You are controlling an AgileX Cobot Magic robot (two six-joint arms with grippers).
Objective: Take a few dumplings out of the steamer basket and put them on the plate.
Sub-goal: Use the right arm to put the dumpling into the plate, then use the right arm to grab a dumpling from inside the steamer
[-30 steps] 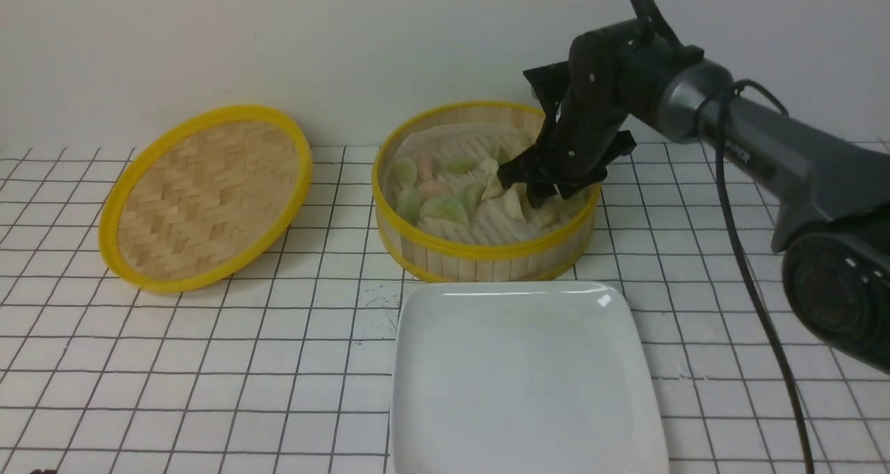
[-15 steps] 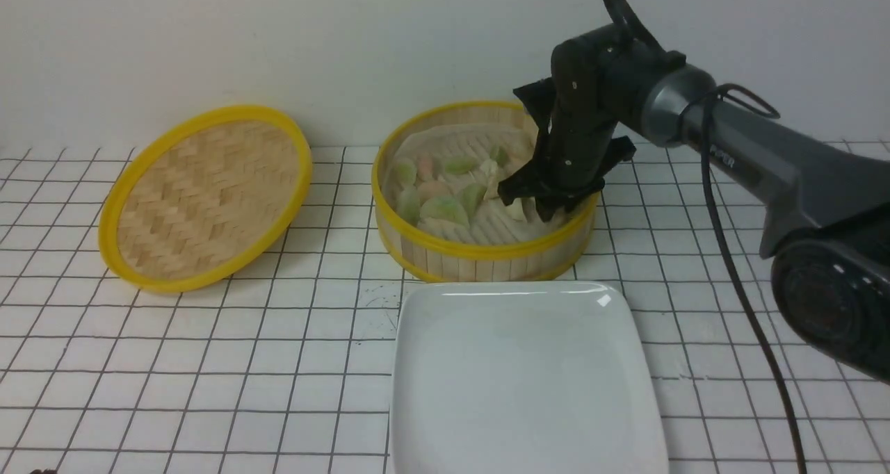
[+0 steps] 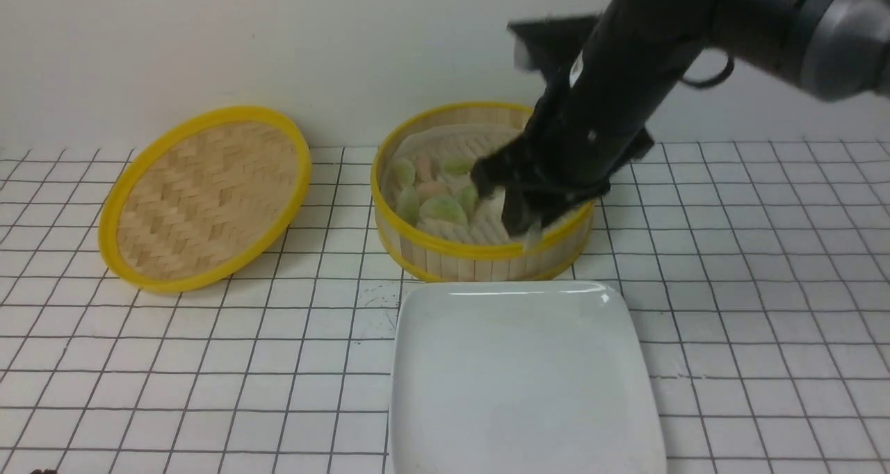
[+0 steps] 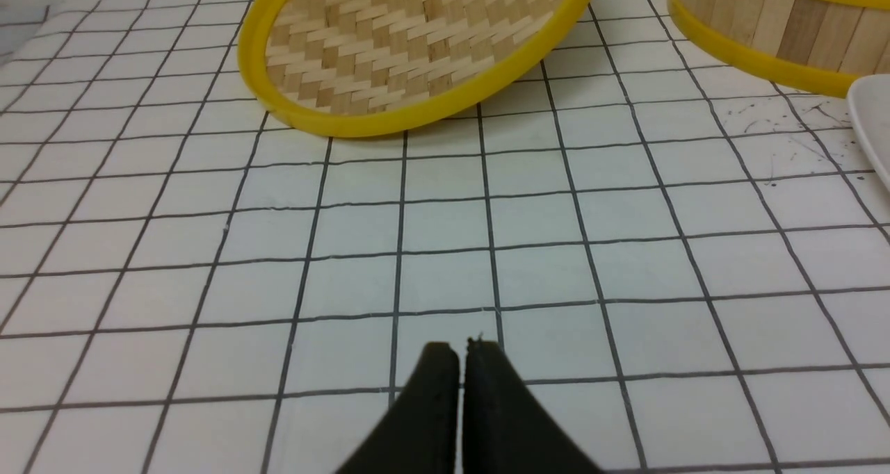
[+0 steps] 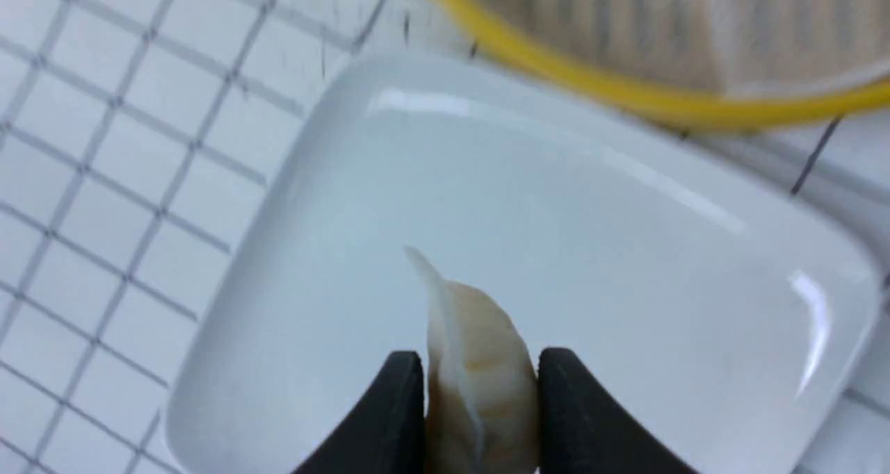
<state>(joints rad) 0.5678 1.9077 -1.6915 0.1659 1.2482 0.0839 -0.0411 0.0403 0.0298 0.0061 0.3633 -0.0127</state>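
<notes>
Lifted: right gripper (image 5: 480,390), clamped around dumpling (image 5: 476,370) | left gripper (image 4: 462,363) closed, empty | white gridded tabletop (image 3: 278,363), pale wall (image 3: 278,36)

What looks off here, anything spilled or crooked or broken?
Nothing seems spilled or broken. The one oddity is the woven lid, tilted instead of lying flat, left of the steamer basket. The dumpling is gripped in the right pincer, so it isn't astray.
</notes>
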